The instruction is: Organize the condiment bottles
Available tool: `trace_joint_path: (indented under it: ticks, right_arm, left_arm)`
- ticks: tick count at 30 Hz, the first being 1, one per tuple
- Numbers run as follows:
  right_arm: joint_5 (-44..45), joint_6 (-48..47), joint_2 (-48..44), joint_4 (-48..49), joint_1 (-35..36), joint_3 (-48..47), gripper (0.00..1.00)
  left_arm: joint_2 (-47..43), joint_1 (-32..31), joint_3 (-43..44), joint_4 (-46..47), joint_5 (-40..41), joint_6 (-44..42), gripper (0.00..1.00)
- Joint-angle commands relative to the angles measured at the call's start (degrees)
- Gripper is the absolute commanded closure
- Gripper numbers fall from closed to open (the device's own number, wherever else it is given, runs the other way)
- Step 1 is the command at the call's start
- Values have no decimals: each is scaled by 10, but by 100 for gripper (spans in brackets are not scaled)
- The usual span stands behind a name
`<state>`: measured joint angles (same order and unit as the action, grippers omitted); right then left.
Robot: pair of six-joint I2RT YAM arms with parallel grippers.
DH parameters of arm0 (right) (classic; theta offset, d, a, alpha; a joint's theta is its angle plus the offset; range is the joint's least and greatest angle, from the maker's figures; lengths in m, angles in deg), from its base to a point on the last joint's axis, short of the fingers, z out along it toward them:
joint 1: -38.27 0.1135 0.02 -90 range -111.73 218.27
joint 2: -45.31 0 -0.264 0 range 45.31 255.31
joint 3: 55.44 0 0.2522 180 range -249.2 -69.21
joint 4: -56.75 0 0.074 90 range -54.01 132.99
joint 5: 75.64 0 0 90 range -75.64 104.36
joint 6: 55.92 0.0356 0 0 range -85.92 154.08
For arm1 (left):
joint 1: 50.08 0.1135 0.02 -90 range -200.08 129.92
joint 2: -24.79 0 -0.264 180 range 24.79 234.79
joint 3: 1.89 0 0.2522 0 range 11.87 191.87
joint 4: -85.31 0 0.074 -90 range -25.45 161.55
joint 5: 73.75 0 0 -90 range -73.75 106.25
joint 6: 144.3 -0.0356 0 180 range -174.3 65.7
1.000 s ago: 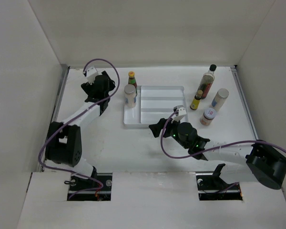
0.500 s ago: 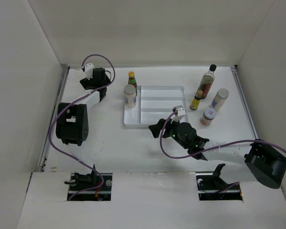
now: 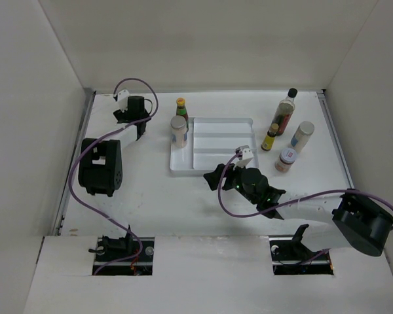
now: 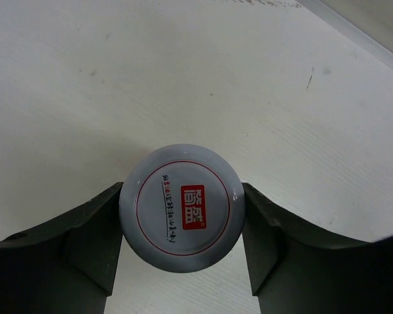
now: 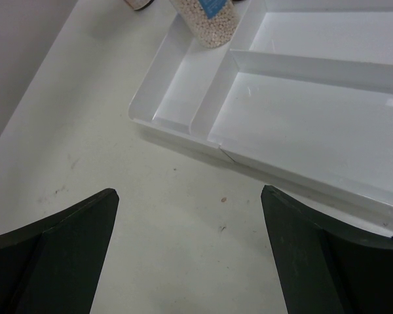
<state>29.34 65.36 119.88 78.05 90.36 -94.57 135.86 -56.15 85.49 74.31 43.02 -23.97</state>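
The left gripper [image 4: 181,196] is at the far left of the white table [image 3: 150,196], well apart from the other containers. Its two dark fingers [image 4: 85,242] press against opposite sides of a round white-lidded jar with a red square label on its lid [image 4: 181,226], which stands upright on the table, so the grip looks closed on it. In the overhead view that jar is hidden beneath the gripper. The right gripper [image 5: 190,193] hangs over the table just before the middle of the near edge of the white divided plastic tray [image 5: 314,111], its jaws spread wide and holding nothing. A clear pale-lidded spice jar of white grains [image 3: 179,131] stands in the far end of the tray's narrow left compartment. A small yellow-capped brown sauce bottle [image 3: 181,105] stands on the table just beyond that end. To the right of the tray stand a tall dark black-capped glass bottle [image 3: 284,111], a small yellow-capped bottle [image 3: 269,139] just beside it, a tall pale-lidded cylindrical jar [image 3: 302,136] and a short squat jar with a red label [image 3: 285,159].
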Motion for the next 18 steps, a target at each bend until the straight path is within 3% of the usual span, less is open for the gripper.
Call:
trace_joint_path:
  ticks: [1, 6, 11, 18]
  right_arm:
    - [-7, 0, -3, 25, 1, -18, 3]
    - [-6, -1, -14, 25, 1, -14, 3]
    - [2, -8, -31, 25, 2, -12, 3]
    - [11, -10, -42, 24, 2, -6, 3]
  left_arm:
    - [-12, 3, -1, 18, -8, 5, 52]
    - [-54, 1, -48, 38, -1, 7, 67]
    - [-132, -20, -129, 66, 16, 10, 71]
    - [-272, -99, -246, 71, 44, 9, 73]
